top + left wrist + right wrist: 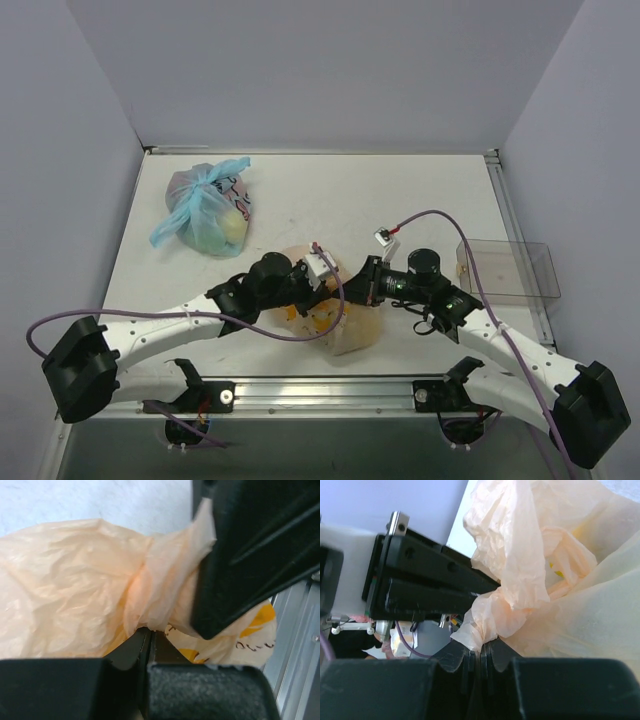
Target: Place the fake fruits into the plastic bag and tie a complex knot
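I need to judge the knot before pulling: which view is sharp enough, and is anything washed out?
Top external: evenly lit and sharp, but the arms cover most of the plastic bag. Left wrist: the knot is close and in focus, no glare. Right wrist: bag folds bright, slightly washed out; near fingers dark and soft.

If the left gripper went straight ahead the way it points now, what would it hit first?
The plastic bag first: the left gripper is shut on its twisted neck. Close behind, it seems, the right gripper.
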Robot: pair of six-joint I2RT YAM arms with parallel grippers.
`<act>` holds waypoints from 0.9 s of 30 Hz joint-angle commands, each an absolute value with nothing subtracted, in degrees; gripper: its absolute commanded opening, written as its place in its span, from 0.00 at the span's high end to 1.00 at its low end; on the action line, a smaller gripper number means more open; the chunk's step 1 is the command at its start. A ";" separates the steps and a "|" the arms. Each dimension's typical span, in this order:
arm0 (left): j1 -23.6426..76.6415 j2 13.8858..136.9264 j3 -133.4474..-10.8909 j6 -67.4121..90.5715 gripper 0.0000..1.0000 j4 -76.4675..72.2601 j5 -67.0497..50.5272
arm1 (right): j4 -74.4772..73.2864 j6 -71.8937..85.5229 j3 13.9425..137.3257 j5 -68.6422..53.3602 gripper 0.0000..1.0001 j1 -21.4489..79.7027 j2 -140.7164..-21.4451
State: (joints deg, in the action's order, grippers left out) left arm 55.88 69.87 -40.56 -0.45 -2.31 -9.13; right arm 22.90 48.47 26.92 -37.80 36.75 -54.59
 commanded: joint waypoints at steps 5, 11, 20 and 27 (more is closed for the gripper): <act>52.12 67.32 -39.37 10.18 1.00 -14.94 -17.39 | 33.40 47.82 28.03 -40.95 0.97 38.32 -52.56; 51.33 65.83 -35.78 11.69 1.00 -16.53 -20.04 | 12.84 31.95 36.11 -50.35 0.39 35.61 -48.70; 50.19 64.07 -34.28 11.78 1.00 -11.70 -19.60 | -4.39 24.97 45.53 -61.01 0.50 8.27 -49.12; 50.10 65.74 -36.38 13.36 1.00 -7.57 -16.09 | 4.65 23.38 43.59 -55.65 0.74 14.84 -61.51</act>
State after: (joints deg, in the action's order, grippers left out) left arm 50.50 65.39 -34.44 11.92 -9.45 -17.74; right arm 0.47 25.02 44.38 -56.51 11.20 -57.69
